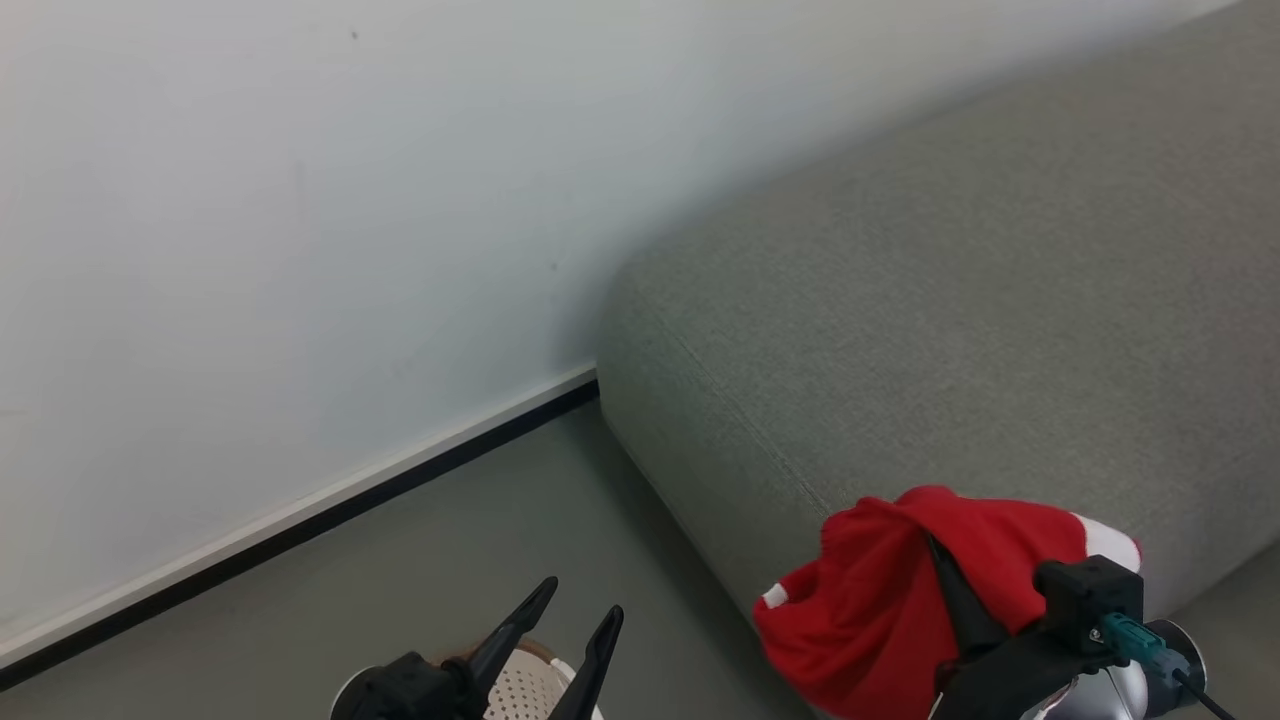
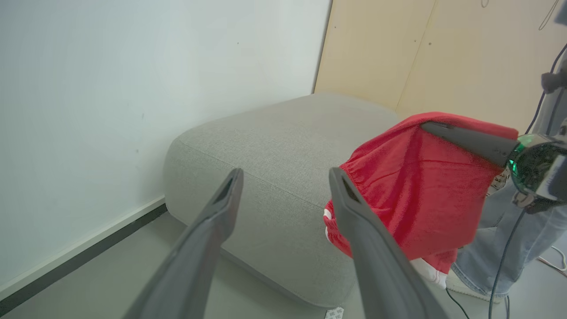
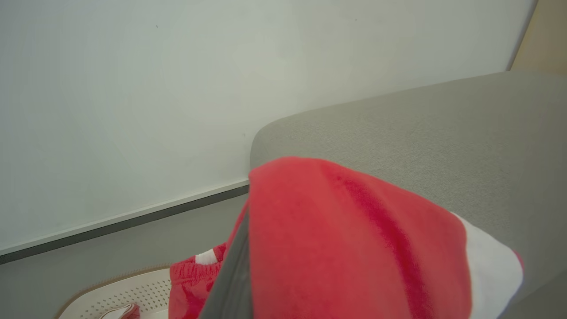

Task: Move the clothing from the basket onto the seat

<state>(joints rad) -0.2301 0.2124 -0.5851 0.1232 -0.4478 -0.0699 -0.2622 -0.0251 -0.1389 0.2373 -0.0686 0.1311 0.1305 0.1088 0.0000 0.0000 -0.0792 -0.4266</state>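
Red clothing [image 1: 870, 610]: hangs from our right gripper [image 1: 935, 545], jaws clamped on it, at the seat's near edge; we can't tell if it touches the cushion.
Seat [image 1: 950, 330]: grey fabric, far right, against the white wall [image 1: 300, 200].
Left gripper [image 1: 583, 600]: near left, jaws wide, holding nothing.
Basket [image 1: 525, 685]: cream, perforated, on the floor below our left gripper.

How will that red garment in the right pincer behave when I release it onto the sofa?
Probably floppy: the red garment drapes in loose folds from the right pincer, so it should collapse into a heap. The cloth looks thin, so it is likely light. Its lower part hangs in front of the sofa edge, so it might slide off unless carried further in.
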